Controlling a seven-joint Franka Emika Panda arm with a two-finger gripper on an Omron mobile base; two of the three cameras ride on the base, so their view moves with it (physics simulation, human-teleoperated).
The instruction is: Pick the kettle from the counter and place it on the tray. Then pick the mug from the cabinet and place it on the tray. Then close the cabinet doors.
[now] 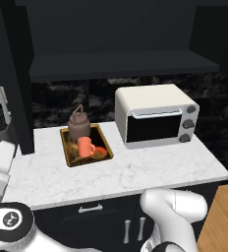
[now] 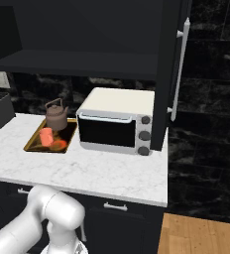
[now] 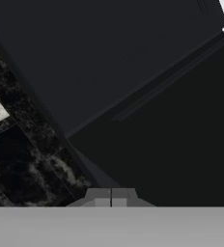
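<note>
White marble counter [image 1: 135, 172] runs under a black upper cabinet [image 1: 121, 34] whose doors stand swung out at either side, one showing edge-on at the left of the left base view [image 1: 17, 83], the other carrying a long silver bar handle [image 2: 179, 69] in the right base view. On the counter the tray [image 1: 70, 155] already holds both the kettle [image 1: 79, 124] and the mug [image 1: 85, 146], the kettle at the back and the mug just in front of it, beside a white toaster oven [image 1: 155, 115].

Judging from this layout, only the door-closing step remains. In the hand view the gripper [image 3: 111, 198] has its two tips pressed together with nothing between them, facing a dark panel surface at close range.

Several risks follow. With clenched fingers pushing on a flat panel, contact could slide off the door's face, leaving it partly ajar. A push placed near the hinge side would likely stall. Sweeping the arm low across the counter could clip the kettle's arched handle or knock the mug off the tray. The right door also swings close above the toaster oven.
</note>
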